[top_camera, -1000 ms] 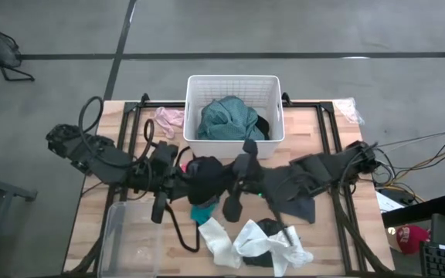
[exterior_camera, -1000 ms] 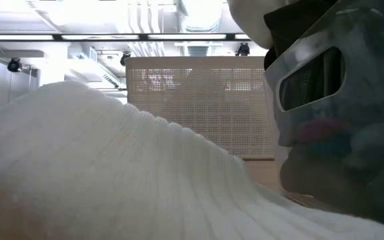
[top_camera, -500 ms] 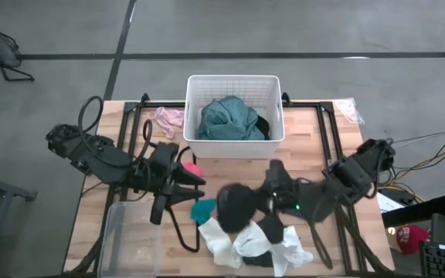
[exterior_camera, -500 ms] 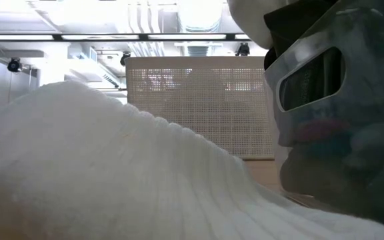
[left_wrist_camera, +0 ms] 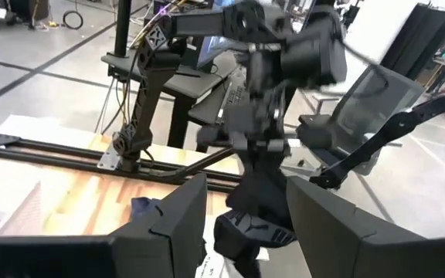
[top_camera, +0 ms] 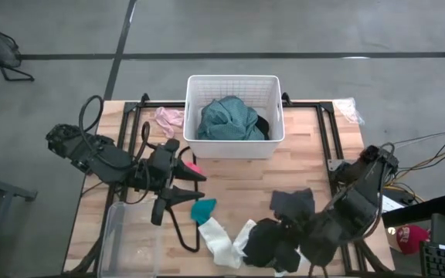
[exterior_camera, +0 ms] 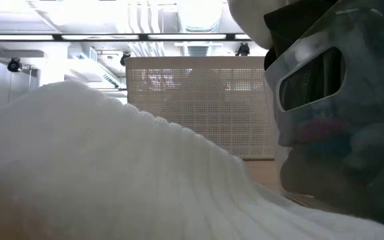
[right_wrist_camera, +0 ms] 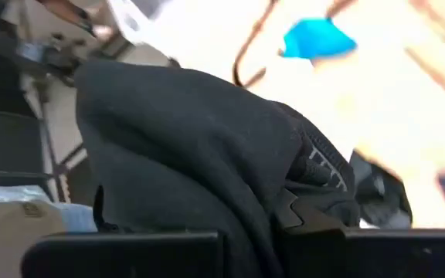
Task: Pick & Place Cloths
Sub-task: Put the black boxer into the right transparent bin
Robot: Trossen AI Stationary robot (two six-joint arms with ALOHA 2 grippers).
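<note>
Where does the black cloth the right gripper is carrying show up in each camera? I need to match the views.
High view: black cloth near the table's front edge, right of centre, under the right gripper.
Low view: cannot pick it out; a white sock fills the lower left.
Left wrist view: hanging from the right arm, beyond the left fingers.
Right wrist view: fills the centre.
Shared landmark: teal bit.

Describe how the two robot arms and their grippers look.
Both arms are dark, nearly black, built of chunky jointed segments. The left arm carries looping black cables near its base and ends in the left gripper, with two tapering dark fingers. The right arm is equally dark and bulky; the right gripper looks black too.
</note>
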